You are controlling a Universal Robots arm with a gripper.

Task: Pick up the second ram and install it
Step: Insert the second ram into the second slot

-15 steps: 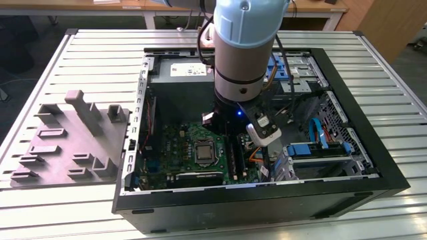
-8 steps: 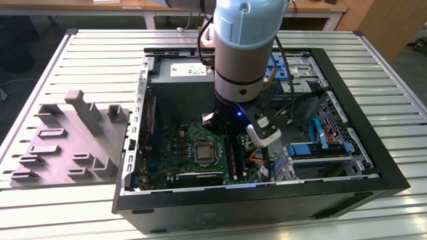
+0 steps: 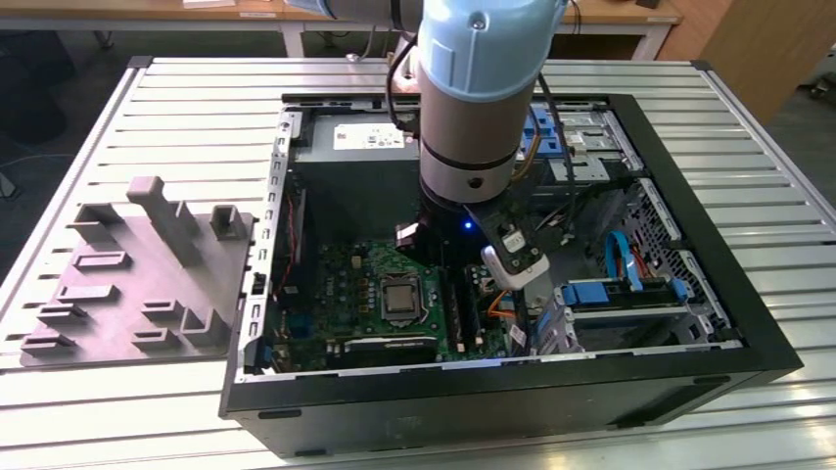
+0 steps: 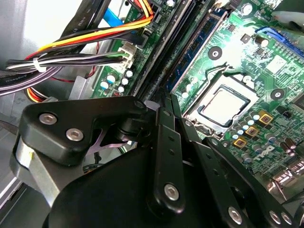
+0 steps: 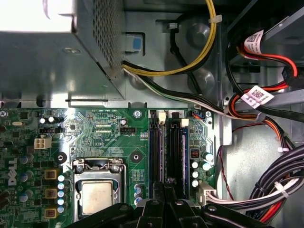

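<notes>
Bearing everything: table [image 3: 117, 127], slatted metal, with a grey fixture [image 3: 137, 274] on it at the exterior view's left.
Case [image 3: 496, 406]: black, open on top, beside the fixture.
Arm [image 3: 477, 98]: reaches down into the case and hides part of the board.
Power supply [image 5: 47, 57]: grey box past the board's edge.
Board [image 5: 109, 128]: green, flat on the case floor.
Cables [image 5: 266, 194]: tied bundles crowd the side of the slots away from the processor.
Processor [image 5: 97, 197]: silver square in its socket.
Slots [image 5: 154, 147]: black strips between processor and cables.
Ram [image 5: 162, 147]: blue stick on edge in the slot nearest the processor.
Gripper [image 5: 164, 186]: low over the ram's end.
Fingers [image 4: 164, 128]: drawn together with no gap; nothing seen between them; contact with the ram cannot be told.
</notes>
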